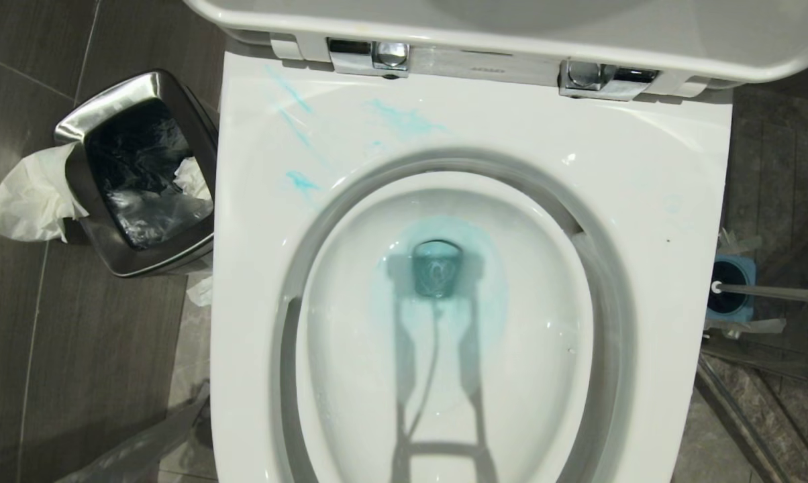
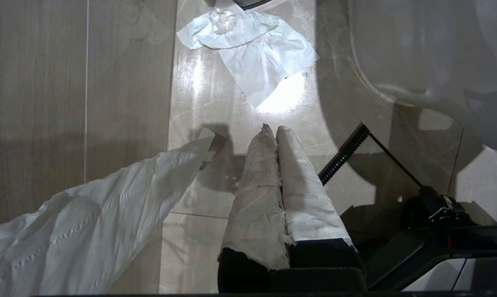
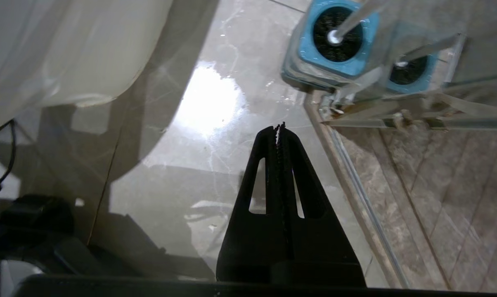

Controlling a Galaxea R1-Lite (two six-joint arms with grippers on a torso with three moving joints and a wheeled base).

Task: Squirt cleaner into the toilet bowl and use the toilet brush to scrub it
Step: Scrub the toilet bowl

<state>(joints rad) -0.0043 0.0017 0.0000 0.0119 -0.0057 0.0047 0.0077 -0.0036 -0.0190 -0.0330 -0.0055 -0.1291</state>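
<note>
Grey tiled bathroom floor [image 1: 41,335]. A white toilet bowl [image 1: 256,282] fills the frame's centre, blue cleaner [image 1: 437,268] pooled at its drain. Toilet brush [image 1: 773,293] stands in its holder at right. Both grippers, left [image 2: 275,131] and right [image 3: 278,128], are clenched empty over the floor.

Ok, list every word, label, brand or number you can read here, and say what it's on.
Chrome hinge bar at the back of the toilet bowl: a small engraved mark, too small to read.
Waste bin, brush holder, floor tiles: no text visible.
Nothing else carries writing.
</note>
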